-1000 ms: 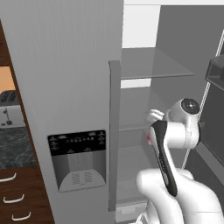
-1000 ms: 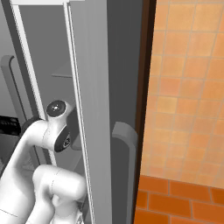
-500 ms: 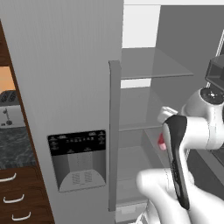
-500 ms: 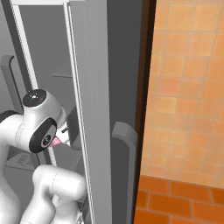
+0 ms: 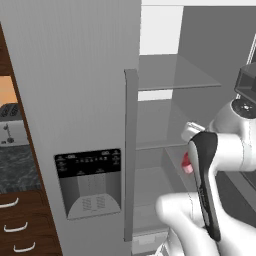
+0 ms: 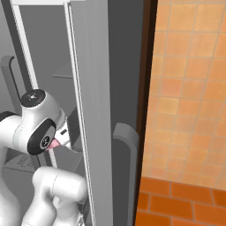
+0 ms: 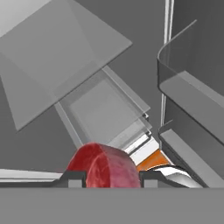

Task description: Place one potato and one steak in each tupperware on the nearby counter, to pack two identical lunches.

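The hand view shows the gripper (image 7: 107,177) pinching a red, marbled steak (image 7: 105,166) before glass fridge shelves (image 7: 65,57); the left base view shows a toaster (image 5: 11,132) on the tabletop (image 5: 15,167).

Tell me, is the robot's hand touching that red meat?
Touching. In the hand view the steak sits squeezed between the gripper's dark jaws, one pressed on each side.

The arm folds at the elbow, forearm rising toward eleven o'clock; the claw (image 7: 104,177) grips a red steak (image 7: 105,166).
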